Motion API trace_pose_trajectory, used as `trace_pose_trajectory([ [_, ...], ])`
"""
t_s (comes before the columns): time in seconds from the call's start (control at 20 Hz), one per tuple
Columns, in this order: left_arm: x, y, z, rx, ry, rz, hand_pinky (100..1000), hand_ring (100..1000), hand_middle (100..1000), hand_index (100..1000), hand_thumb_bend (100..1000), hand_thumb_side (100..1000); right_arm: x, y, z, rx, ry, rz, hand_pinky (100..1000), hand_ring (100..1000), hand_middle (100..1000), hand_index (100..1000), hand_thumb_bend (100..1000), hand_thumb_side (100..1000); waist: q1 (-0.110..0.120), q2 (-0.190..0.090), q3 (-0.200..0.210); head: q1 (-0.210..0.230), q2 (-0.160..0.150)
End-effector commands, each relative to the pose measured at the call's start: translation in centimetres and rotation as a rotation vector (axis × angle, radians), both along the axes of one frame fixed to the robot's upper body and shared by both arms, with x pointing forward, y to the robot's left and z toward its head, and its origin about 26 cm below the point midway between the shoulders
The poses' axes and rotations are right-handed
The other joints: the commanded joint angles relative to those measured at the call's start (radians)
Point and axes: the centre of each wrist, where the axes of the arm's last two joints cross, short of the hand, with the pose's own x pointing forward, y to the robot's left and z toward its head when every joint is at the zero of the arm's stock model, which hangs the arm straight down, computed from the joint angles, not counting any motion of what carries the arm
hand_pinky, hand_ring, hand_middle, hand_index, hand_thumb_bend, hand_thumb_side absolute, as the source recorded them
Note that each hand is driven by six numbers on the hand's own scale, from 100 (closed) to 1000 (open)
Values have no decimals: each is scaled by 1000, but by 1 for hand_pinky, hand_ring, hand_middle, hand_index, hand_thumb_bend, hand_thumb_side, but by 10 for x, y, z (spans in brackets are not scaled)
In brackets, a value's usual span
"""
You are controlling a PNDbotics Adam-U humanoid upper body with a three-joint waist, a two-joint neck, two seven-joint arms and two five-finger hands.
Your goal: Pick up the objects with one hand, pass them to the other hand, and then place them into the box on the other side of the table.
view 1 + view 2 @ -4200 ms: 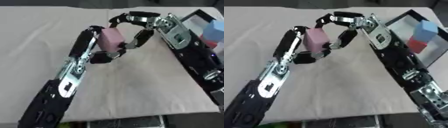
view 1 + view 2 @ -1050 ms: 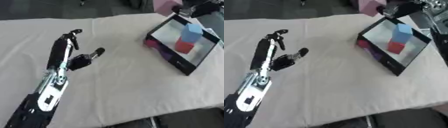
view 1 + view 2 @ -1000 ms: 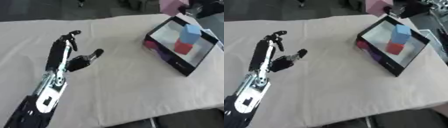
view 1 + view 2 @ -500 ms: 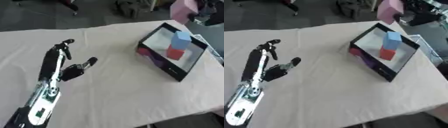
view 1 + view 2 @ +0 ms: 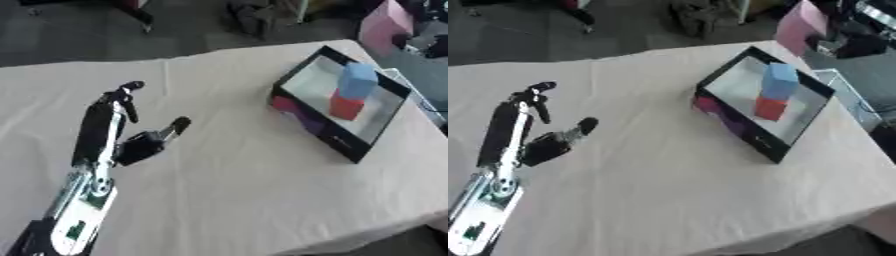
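Note:
A pink block [image 5: 800, 25] hangs in the air just beyond the far corner of the black box [image 5: 313, 126], with my right hand [image 5: 849, 41] shut on it at the top right. Only part of this dark hand shows. Inside the box a blue block [image 5: 357, 80] stands on a red block [image 5: 346, 106] against the pale floor of the box. My left hand [image 5: 133, 146] hovers open over the cloth at the left, fingers up and thumb spread, holding nothing.
The cream tablecloth [image 5: 236, 190] covers the table, whose far and right edges run close to the box. Dark floor with dark clutter [image 5: 258, 15] lies beyond the far edge. A pale flat thing [image 5: 842, 95] shows right of the box.
The camera has tilted, shifting the whole picture. The right hand with the pink block has moved a long way right to the box's far corner. The left hand stays open.

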Motion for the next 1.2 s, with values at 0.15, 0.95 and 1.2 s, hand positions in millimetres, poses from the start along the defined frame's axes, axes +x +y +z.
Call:
trace_pose_trajectory([
  [0.15, -2, 0, 13, -24, -36, -11, 777, 715, 308, 829, 772, 766, -9, -22, 18, -91, -48, -84, 869, 1000, 568, 650, 319, 475, -4, -9, 4, -7, 9],
  [0.95, -4, -3, 10, -36, -23, -20, 776, 715, 303, 828, 763, 780, 3, -28, 3, -239, -62, -144, 831, 1000, 493, 611, 100, 585, -2, 7, 20, -17, 1],
  [1.2, -4, -3, 11, -39, -26, -18, 775, 715, 302, 828, 761, 778, 6, -28, 6, -299, -41, -128, 815, 1000, 454, 508, 100, 595, -4, 7, 20, -19, 4],
])
